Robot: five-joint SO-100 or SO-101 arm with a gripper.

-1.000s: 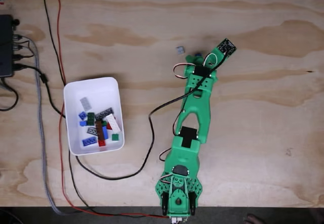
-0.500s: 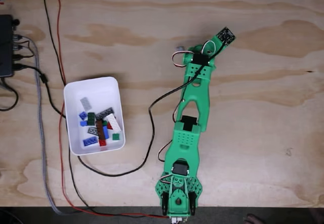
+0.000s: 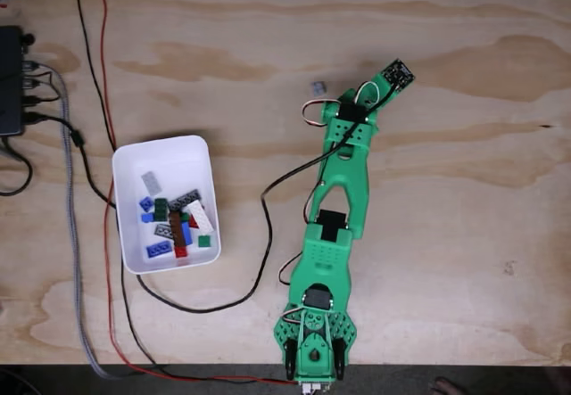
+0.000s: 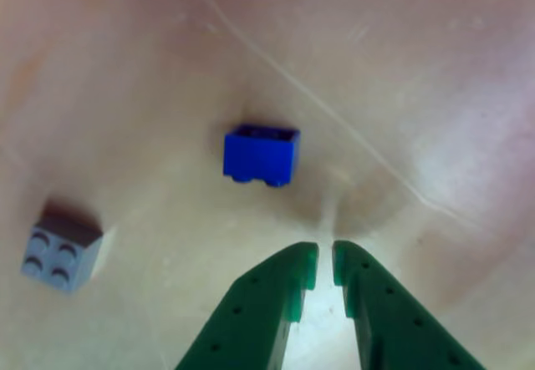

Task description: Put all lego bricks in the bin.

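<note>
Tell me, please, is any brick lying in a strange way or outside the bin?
Yes. Two bricks lie on the table outside the bin. The blue brick rests on its side, studs pointing toward the gripper, not upward. The grey brick sits studs up. The gripper's jaws are nearly closed and hold nothing.

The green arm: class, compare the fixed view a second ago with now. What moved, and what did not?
The green arm drew its front end slightly back, uncovering the grey brick again. The tool is nearly shut, holding nothing, near the blue brick. The bin and its bricks stayed put.
</note>
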